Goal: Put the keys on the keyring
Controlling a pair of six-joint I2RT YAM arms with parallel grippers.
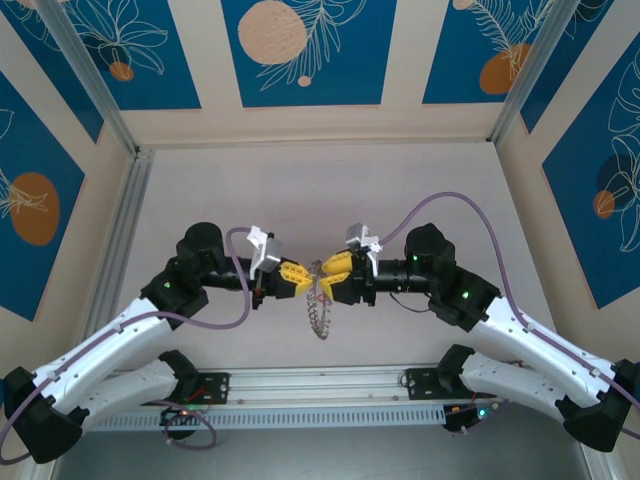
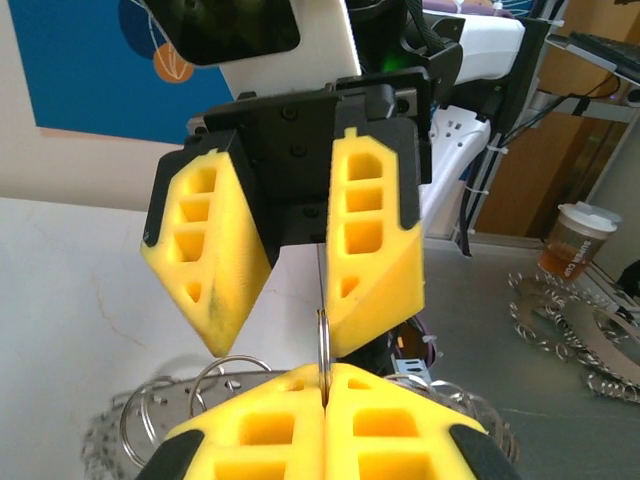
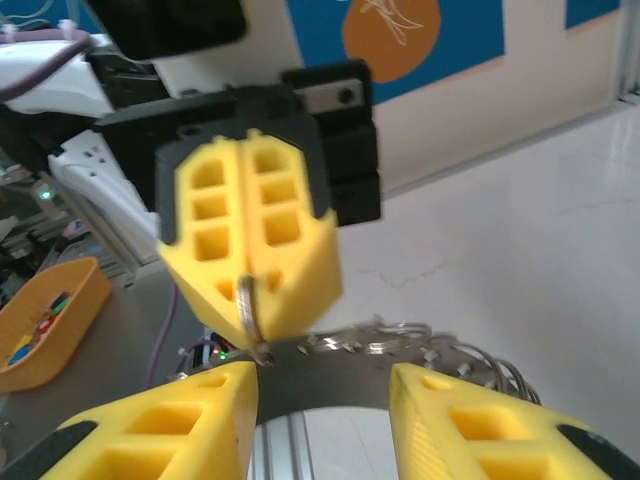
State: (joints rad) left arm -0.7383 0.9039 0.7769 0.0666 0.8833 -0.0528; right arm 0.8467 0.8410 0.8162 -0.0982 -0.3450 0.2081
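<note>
From above, the left gripper (image 1: 296, 279) and the right gripper (image 1: 333, 277) meet nose to nose over the table (image 1: 300, 190). The keyring (image 1: 320, 310) hangs down between them, with the keys (image 1: 319, 328) dangling off it. In the left wrist view, the left gripper's jaws are pressed tight on the thin edge of the keyring (image 2: 323, 345) — it stands up like a coin on its side. Across from it, the right gripper's fingers (image 2: 395, 275) stand apart, and one is just beside the wire. In the right wrist view, the right gripper's own jaws are spread with nothing between them. The keyring (image 3: 248, 310) sticks out of the closed left gripper, with keys low behind it. I think the keyring is hard, thin and light but slippery — and the keys swing, so it may twist in the grip. The best place to hold looks like a bare bit of wire, flat between the pads, away from the keys.
</note>
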